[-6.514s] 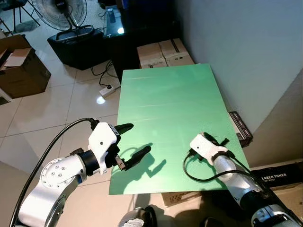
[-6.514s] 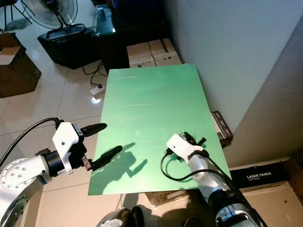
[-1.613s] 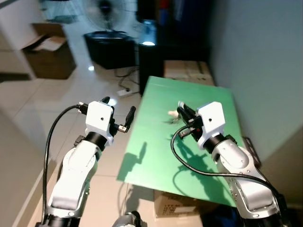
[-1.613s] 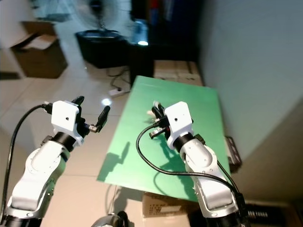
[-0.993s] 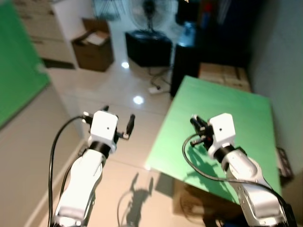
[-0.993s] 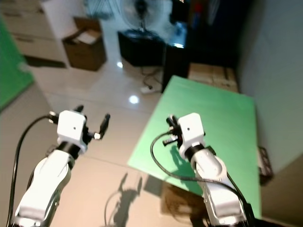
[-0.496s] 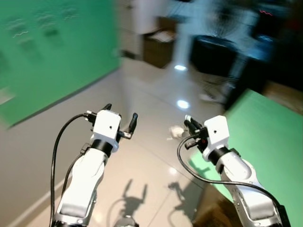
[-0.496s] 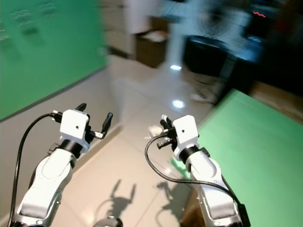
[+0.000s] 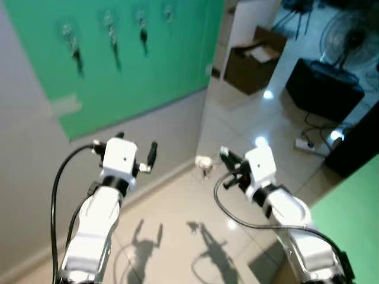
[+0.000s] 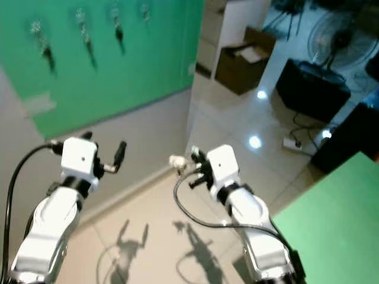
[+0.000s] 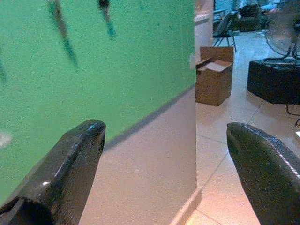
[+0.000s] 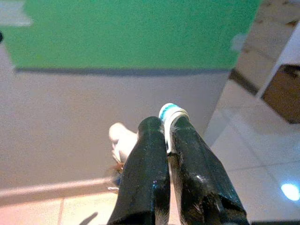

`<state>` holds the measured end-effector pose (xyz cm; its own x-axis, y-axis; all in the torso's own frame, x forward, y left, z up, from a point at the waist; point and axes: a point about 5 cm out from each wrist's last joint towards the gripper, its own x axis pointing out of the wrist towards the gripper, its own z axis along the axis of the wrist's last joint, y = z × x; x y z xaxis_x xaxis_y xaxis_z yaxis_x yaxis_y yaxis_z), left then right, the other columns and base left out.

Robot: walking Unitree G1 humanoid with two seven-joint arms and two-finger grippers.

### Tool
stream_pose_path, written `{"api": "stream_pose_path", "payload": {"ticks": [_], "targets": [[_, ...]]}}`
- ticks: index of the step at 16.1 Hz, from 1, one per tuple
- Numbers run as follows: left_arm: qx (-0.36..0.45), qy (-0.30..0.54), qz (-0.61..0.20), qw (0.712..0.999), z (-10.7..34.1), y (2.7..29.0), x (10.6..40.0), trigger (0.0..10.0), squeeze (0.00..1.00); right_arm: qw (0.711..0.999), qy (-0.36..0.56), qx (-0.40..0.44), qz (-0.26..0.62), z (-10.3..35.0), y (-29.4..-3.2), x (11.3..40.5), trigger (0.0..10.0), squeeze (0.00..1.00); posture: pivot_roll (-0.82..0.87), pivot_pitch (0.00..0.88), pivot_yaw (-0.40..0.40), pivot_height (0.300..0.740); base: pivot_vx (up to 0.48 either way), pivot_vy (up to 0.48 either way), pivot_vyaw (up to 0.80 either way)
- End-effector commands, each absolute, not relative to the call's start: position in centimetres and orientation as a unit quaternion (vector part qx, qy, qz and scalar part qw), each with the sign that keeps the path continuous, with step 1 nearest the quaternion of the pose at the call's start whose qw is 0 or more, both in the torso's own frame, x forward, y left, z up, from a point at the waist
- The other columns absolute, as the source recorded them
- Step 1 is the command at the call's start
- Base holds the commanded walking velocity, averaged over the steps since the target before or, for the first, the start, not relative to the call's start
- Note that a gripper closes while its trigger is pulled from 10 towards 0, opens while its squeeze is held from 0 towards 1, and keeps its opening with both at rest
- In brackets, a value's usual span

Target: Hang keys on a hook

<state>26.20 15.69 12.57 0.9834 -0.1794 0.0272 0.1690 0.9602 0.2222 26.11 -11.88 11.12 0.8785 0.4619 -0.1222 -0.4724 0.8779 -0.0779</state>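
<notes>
1. On the far left, a green board [image 9: 124, 65] covers the upper wall, and several hooks [image 9: 109, 19] on it already carry dark hanging keys.
2. The left gripper [image 9: 137, 152] is raised near the wall below the board, its fingers [image 11: 70, 168] spread wide and empty.
3. In the middle, the right gripper [image 10: 190, 163] is held up over the tiled floor [image 9: 237, 124], its fingers [image 12: 152, 159] pinched shut on the keys [image 10: 177, 160].
4. The keys show as a small pale bunch sticking out past the fingertips, with a white and blue tag [image 12: 169, 112] clamped between them.
5. Progress, as a judgement: the keys are picked up and carried to face the board, but they are not yet hung. What is left is closing in on a hook and slipping the ring over it.
6. Which hook is free is too blurred to tell.
7. On the right stand an open cardboard box [image 9: 254, 59], a fan [image 9: 349, 35] on a black case [image 9: 323, 89], and a green tabletop [image 10: 331, 236]. Nothing stands between the gripper and the board.
</notes>
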Motion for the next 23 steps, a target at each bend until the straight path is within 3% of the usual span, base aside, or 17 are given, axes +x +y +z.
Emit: {"api": "stream_pose_path", "payload": {"ticks": [1,11,15,23], "targets": [[0.105,-0.031,-0.102,0.989,12.9,14.8,26.3,10.0,0.00,0.973,0.052,-0.058,0.217,11.0,-13.0,26.4,10.0,0.00,0.01,0.000,-0.027,0.740,0.330,0.000,0.79],[0.103,-0.017,-0.125,0.987,12.5,14.7,26.4,10.0,0.00,0.972,0.056,-0.059,0.221,9.6,-13.2,25.7,10.0,0.00,-0.02,0.000,0.044,0.740,0.264,0.000,0.79],[0.079,-0.014,-0.121,0.989,12.1,14.9,26.4,10.0,0.00,0.975,0.056,-0.063,0.208,9.2,-13.7,24.9,10.0,0.00,-0.04,0.000,0.052,0.740,0.000,0.000,0.00],[0.080,-0.026,-0.116,0.990,12.3,14.1,26.5,10.0,0.00,0.973,0.044,-0.080,0.212,10.0,-13.8,25.5,10.0,0.00,-0.05,0.000,0.026,0.740,0.000,-0.419,0.50]]}}
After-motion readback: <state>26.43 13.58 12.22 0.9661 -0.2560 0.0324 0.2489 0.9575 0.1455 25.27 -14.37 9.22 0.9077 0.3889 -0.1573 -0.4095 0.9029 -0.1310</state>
